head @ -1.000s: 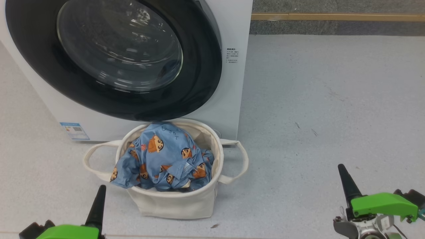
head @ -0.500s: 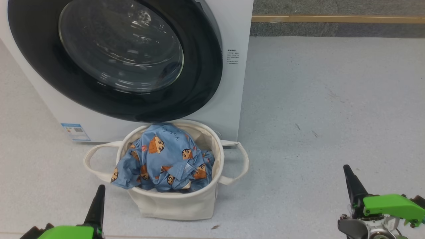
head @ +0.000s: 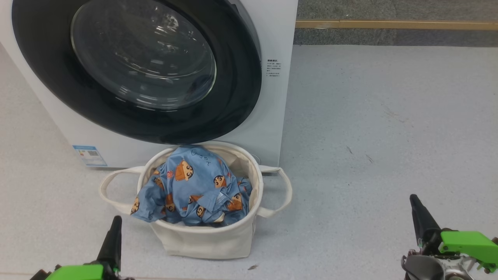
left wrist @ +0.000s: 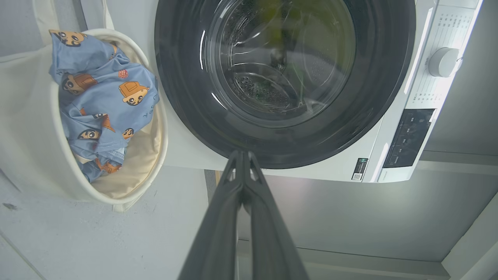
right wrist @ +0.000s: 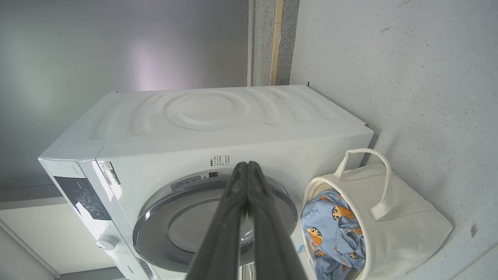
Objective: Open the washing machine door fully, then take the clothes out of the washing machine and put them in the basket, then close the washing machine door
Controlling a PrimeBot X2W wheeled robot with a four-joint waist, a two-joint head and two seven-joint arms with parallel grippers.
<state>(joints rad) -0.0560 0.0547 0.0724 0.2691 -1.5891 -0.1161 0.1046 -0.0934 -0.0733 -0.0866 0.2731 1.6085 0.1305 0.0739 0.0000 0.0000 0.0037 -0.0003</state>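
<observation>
The washing machine (head: 272, 109) stands white at the top left, its door (head: 140, 70) with the black rim and glass bowl shut flat against the front. Directly before it sits the cream basket (head: 206, 237), heaped with the light-blue printed clothes (head: 194, 186). My left gripper (head: 115, 225) is shut at the lower left, just left of the basket. My right gripper (head: 415, 206) is shut at the lower right, well away over bare floor. The left wrist view shows the door (left wrist: 284, 77), the clothes (left wrist: 101, 101) and the left gripper (left wrist: 242, 155); the right wrist view shows the right gripper (right wrist: 246, 167), fingers pressed together.
Grey speckled floor (head: 381, 128) spreads to the right of the machine. A wooden strip (head: 397, 25) runs along the dark wall base at the back. The machine's control panel (left wrist: 408, 136) and dial (left wrist: 443, 61) are on its front. The basket's loop handles (head: 280, 190) stick out sideways.
Both grippers have stayed at about the same height in the head view, the right one drifting right. The whole picture has shifted slightly down, so the camera moved. Door, basket and clothes are unchanged.
</observation>
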